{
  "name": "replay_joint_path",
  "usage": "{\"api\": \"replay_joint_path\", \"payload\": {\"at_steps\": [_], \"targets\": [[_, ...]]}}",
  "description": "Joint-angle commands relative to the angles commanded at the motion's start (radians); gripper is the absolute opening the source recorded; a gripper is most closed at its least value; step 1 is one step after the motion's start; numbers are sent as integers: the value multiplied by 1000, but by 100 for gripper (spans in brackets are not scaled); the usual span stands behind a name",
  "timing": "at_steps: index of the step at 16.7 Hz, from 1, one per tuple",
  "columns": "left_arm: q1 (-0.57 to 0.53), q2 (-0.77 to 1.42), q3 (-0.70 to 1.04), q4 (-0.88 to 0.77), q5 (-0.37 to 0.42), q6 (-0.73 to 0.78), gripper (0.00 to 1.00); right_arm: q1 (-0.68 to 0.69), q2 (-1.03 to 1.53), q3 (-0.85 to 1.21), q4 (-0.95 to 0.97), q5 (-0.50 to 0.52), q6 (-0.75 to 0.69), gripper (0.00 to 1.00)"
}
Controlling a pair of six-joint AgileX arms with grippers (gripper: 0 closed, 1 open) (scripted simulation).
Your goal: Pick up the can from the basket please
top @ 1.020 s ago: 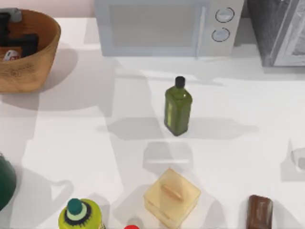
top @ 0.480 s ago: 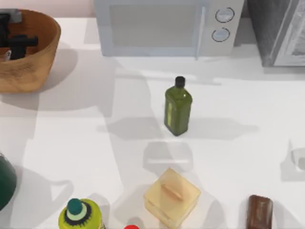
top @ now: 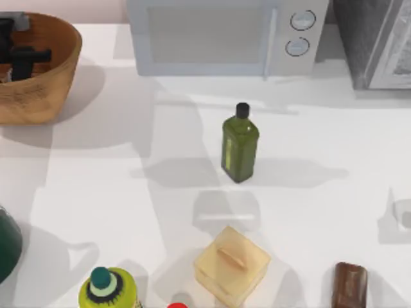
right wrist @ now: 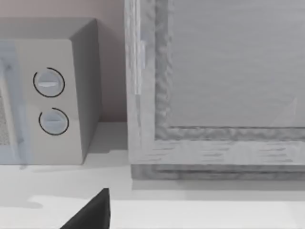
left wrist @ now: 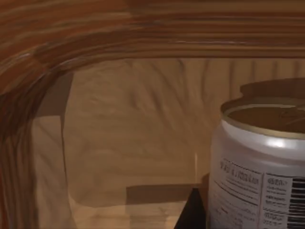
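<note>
Reaching deeper than a second before, the left gripper (top: 22, 61) sat inside the orange-brown wooden basket (top: 45, 96), beside the small white can (left wrist: 259, 167); I could not tell its grip, so pickup looked imminent.

We see white table (top: 96, 179) under bright light, soft grey shadows falling across it. Pale pinkish wall (top: 64, 9) runs behind far edge. White microwave (top: 218, 35) stands at back, two round dials (top: 300, 32) on its right side; dials (right wrist: 50, 102) face us again in right wrist view. Grey textured cabinet (top: 379, 42) sits just beside microwave at back right, its pale framed front (right wrist: 214, 86) close to that wrist camera.
</note>
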Motion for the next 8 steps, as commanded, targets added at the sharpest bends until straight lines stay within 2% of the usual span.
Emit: {"api": "replay_joint_path", "payload": {"at_steps": [4,8], "targets": [[0,0,0,0,0,0,0,0,0,0,0,0,0,100],[2,-90,-61,8,-8,-14,0,0,0,0,0,0,0,100]]}}
